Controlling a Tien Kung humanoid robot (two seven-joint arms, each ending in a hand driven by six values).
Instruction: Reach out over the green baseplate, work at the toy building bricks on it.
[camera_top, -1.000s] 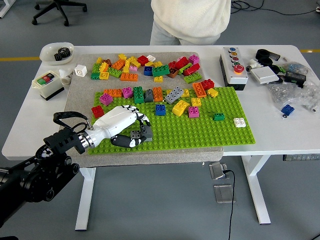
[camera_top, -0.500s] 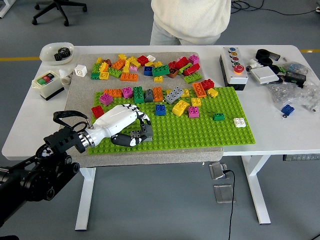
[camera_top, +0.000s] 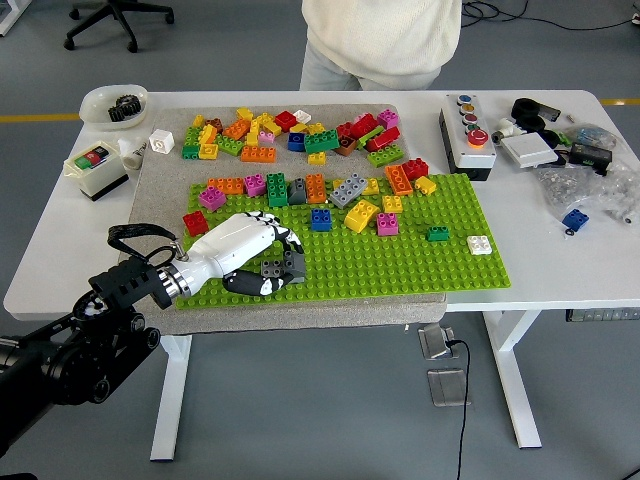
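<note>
The green baseplate (camera_top: 400, 265) lies on a grey mat across the table's middle. Along its far edge stand several bricks, among them a blue brick (camera_top: 320, 219), a yellow one (camera_top: 361, 215) and a pink one (camera_top: 387, 224). A small green brick (camera_top: 438, 234) and a white brick (camera_top: 479, 244) sit towards the right. My left hand (camera_top: 268, 262), white with black joints, rests on the plate's near left corner. Its fingers are curled around a dark grey brick (camera_top: 279, 268) that stands on the plate. The right arm is out of sight.
A loose heap of coloured bricks (camera_top: 290, 135) lies on the mat behind the plate. A person in a cream top (camera_top: 382, 35) stands at the far side. A button box (camera_top: 466, 133) and clutter sit at the right, a white bowl (camera_top: 112, 103) at the far left.
Hardly anything differs: the left hand stays curled on the grey brick at the plate's near left corner, with the forearm shifting only slightly.
</note>
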